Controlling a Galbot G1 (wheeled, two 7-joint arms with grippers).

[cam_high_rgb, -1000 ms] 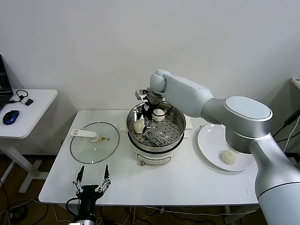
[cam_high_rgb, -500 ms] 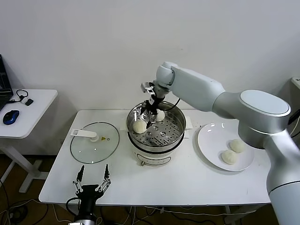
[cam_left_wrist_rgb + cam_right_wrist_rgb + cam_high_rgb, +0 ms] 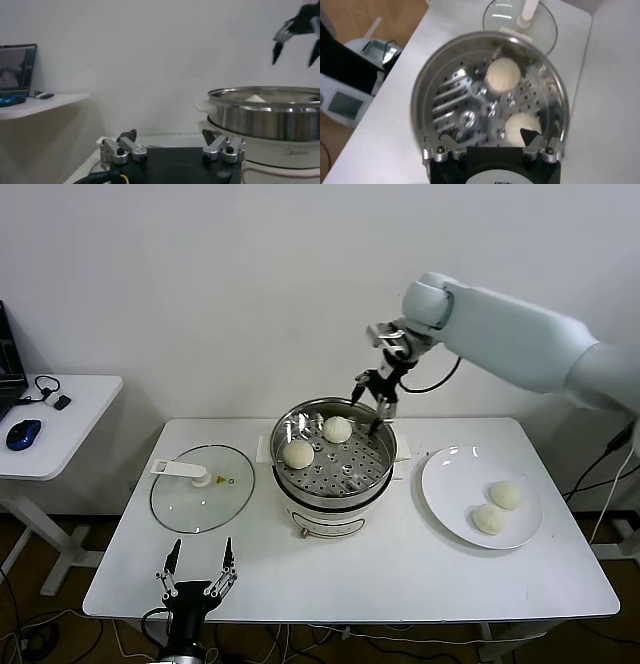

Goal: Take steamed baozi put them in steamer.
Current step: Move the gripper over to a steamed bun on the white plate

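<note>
The steamer [image 3: 330, 496] stands mid-table with two steamed baozi on its perforated tray, one at the back [image 3: 337, 429] and one on the left [image 3: 298, 453]. Two more baozi [image 3: 506, 494] [image 3: 488, 518] lie on the white plate [image 3: 450, 484] to the right. My right gripper [image 3: 375, 399] hangs open and empty above the steamer's back right rim. Its wrist view looks down into the steamer [image 3: 420, 95] at both baozi [image 3: 502, 75] [image 3: 522, 127], with the gripper [image 3: 490, 137] open. My left gripper [image 3: 197, 569] is parked open at the table's front left edge.
The glass lid [image 3: 202, 487] with a white handle lies flat left of the steamer. A side table [image 3: 60, 424] with a mouse stands further left. From the left wrist view, the steamer [image 3: 265, 117] and the right gripper [image 3: 295, 42] above it show.
My right gripper has risen out of the steamer and swung back and to the right, leaving the baozi on the tray. The arm no longer covers the plate. The left arm stayed still.
</note>
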